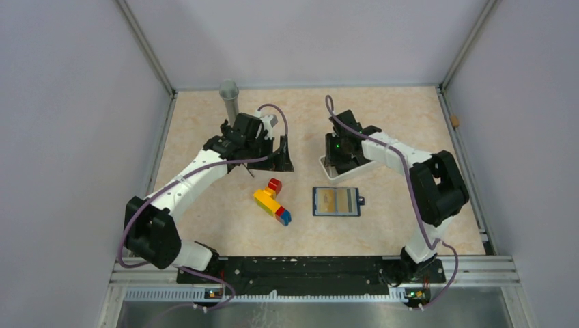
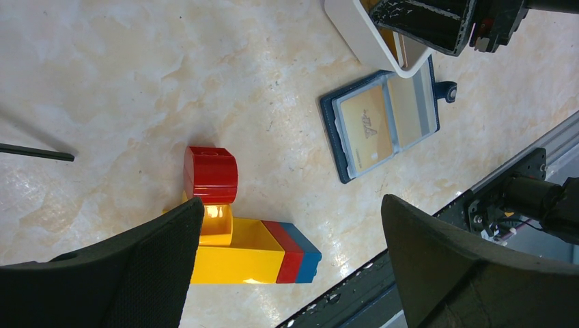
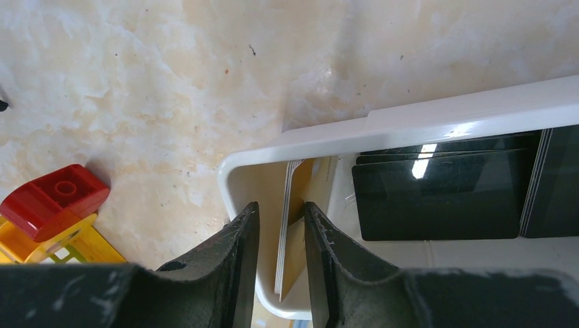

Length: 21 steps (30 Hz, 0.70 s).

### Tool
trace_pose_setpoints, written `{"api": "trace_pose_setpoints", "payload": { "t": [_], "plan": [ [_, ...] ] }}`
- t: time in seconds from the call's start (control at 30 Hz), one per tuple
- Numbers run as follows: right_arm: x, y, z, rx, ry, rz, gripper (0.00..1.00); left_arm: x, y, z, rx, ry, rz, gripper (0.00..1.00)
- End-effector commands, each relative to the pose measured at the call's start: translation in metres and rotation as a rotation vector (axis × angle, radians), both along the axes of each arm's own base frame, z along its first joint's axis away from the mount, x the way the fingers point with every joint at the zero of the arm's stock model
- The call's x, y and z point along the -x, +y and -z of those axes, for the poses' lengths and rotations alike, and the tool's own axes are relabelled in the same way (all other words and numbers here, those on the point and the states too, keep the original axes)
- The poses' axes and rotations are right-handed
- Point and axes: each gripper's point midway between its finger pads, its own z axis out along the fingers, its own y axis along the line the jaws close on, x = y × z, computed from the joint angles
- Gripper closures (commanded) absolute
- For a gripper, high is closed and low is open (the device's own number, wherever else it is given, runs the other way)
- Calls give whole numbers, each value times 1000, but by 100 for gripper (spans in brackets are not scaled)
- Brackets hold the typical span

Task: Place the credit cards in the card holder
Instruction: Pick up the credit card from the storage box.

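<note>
Credit cards [image 3: 295, 225], hidden overhead, right gripper [image 3: 280, 208] seemingly astride

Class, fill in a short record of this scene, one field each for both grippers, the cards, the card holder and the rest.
left gripper: wide open, empty, near the toy bricks
right gripper: inside the white tray, jaws astride the gold cards, a gap on one side
gold cards: standing on edge at the tray's end
black cards: flat in the same tray
card holder: open flat beside the tray
grey cylinder: upright at the back
</note>
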Motion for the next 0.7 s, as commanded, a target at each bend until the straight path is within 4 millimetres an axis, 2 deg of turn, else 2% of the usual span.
{"api": "trace_pose_setpoints", "payload": {
  "t": [0.0, 0.23, 0.47, 0.67],
  "plan": [
    [-9, 20, -48, -97, -105, -28, 70, -3, 1, -13, 24, -52, -5, 1],
    [-7, 20, -49, -102, -100, -31, 71, -3, 1, -14, 23, -55, -4, 1],
    [-5, 20, -50, -103, -97, -32, 81, -4, 2, -13, 20, -54, -9, 1],
    [-2, 18, -56, -109, -107, -29, 83, -3, 2, -14, 23, -56, -7, 1]
  ]
}}
